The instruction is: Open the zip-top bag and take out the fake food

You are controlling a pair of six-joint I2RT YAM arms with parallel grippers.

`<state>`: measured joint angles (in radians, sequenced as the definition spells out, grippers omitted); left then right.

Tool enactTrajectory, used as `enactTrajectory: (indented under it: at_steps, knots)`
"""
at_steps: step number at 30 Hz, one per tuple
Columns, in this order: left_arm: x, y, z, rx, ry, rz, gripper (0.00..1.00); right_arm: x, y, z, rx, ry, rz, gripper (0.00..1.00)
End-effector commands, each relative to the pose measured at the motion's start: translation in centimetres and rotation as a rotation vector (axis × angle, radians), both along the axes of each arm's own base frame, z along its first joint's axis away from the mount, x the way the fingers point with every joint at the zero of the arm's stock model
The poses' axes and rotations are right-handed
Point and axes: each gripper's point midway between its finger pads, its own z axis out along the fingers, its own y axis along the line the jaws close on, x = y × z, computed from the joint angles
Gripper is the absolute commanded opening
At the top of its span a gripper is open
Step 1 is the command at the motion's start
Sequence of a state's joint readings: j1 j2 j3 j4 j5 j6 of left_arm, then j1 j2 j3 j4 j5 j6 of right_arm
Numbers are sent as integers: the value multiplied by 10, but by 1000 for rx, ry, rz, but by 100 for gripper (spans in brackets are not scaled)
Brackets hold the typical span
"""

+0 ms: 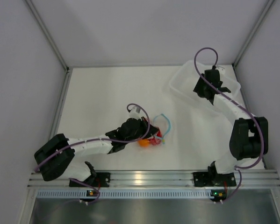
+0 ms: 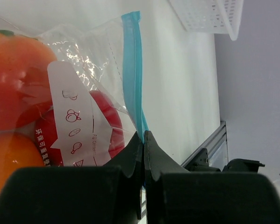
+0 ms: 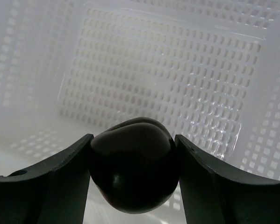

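The clear zip-top bag (image 1: 157,133) lies mid-table, its light-blue zip strip (image 1: 165,120) looping open. In the left wrist view the bag (image 2: 90,70) holds orange fruits (image 2: 13,79) and a red pepper (image 2: 104,119). My left gripper (image 2: 144,136) is shut on the blue zip strip (image 2: 132,70) at the bag's edge; it also shows in the top view (image 1: 140,127). My right gripper (image 3: 132,144) is shut on the dark round piece (image 3: 132,170), held inside the white tray (image 3: 177,70); from above it is over the tray (image 1: 208,91).
The white perforated tray (image 1: 182,79) stands at the back right and shows far off in the left wrist view (image 2: 210,16). Grey walls bound the table on three sides. The aluminium rail (image 1: 144,178) runs along the near edge.
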<state>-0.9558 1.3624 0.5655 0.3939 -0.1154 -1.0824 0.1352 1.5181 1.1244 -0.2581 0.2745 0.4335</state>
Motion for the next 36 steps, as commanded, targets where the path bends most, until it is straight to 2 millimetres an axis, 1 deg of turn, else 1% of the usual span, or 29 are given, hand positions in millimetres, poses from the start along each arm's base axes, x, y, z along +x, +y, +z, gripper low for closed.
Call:
enactTrajectory:
  at_steps: [1, 2, 3, 4, 5, 6, 7, 11, 13, 15, 16, 17, 18, 19, 20, 21, 22, 23, 24, 25, 26, 27, 28, 30, 31, 33, 34, 35, 36]
  knots:
    - [-2, -19, 26, -53, -44, -93, 0, 31, -28, 4, 0, -10, -101, 43]
    - [-4, -21, 29, -59, -46, -107, 0, 36, -31, -1, -4, 6, -103, 47]
    - [-4, -22, 34, -69, -51, -113, 0, 42, -32, 2, -20, 17, -95, 50]
    - [-5, -23, 34, -71, -51, -114, 0, 46, -32, -13, -33, 61, -92, 57]
    - [-10, -25, 37, -85, -41, -143, 0, 47, -33, -16, -45, 78, -85, 59]
    - [-11, -25, 37, -87, -40, -146, 0, 48, -34, -17, -53, 96, -81, 66]
    - [-12, -25, 40, -93, -43, -151, 0, 50, -34, -22, -60, 110, -83, 70]
    - [-13, -27, 46, -106, -49, -161, 0, 48, -30, -24, -67, 155, -28, 79]
    - [-13, -28, 48, -107, -58, -168, 0, 49, -24, -16, -45, 147, -7, 83]
    - [-13, -28, 51, -112, -61, -173, 0, 44, -22, -9, -35, 137, 3, 84]
    - [-13, -30, 55, -118, -68, -176, 0, 42, -17, 7, -15, 98, 26, 84]
    - [-14, -30, 56, -120, -68, -179, 0, 39, -13, 16, 4, 76, 31, 84]
    - [-12, -30, 60, -128, -76, -173, 0, 32, -7, 14, 25, 71, 56, 83]
    - [-12, -30, 62, -131, -79, -168, 0, 23, 12, 38, 65, 4, 128, 79]
    - [-11, -29, 64, -134, -82, -161, 0, 16, 22, 45, 82, -18, 160, 77]
    - [-10, -28, 68, -142, -87, -154, 0, 4, 34, 39, 99, -18, 198, 71]
    - [-8, -27, 71, -147, -93, -141, 0, -11, 59, 57, 125, -60, 276, 67]
    - [-7, -26, 72, -149, -95, -135, 0, -21, 70, 57, 130, -63, 305, 65]
    - [-7, -26, 74, -153, -98, -130, 0, -36, 81, 45, 134, -43, 333, 62]
    - [-6, -24, 79, -162, -106, -124, 0, -54, 104, 58, 138, -85, 396, 55]
    - [-7, -24, 80, -166, -105, -124, 0, -66, 114, 56, 158, -92, 412, 51]
    - [-7, -24, 82, -171, -107, -124, 0, -85, 121, 35, 164, -59, 434, 49]
    - [-8, -23, 86, -181, -113, -124, 0, -103, 142, 51, 197, -127, 494, 45]
    - [-8, -22, 90, -188, -119, -124, 0, -129, 156, 46, 278, -178, 526, 40]
    - [-9, -22, 93, -195, -122, -125, 0, -145, 171, 42, 304, -175, 575, 38]
    - [-4, -19, 94, -194, -129, -90, 0, -163, 180, 33, 342, -169, 592, 38]
    - [-4, -18, 96, -198, -132, -85, 0, -172, 188, 32, 361, -167, 604, 38]
    - [-4, -18, 96, -200, -129, -77, 0, -177, 189, 24, 360, -159, 602, 38]
    - [-3, -18, 96, -200, -127, -72, 0, -185, 196, 26, 361, -168, 621, 37]
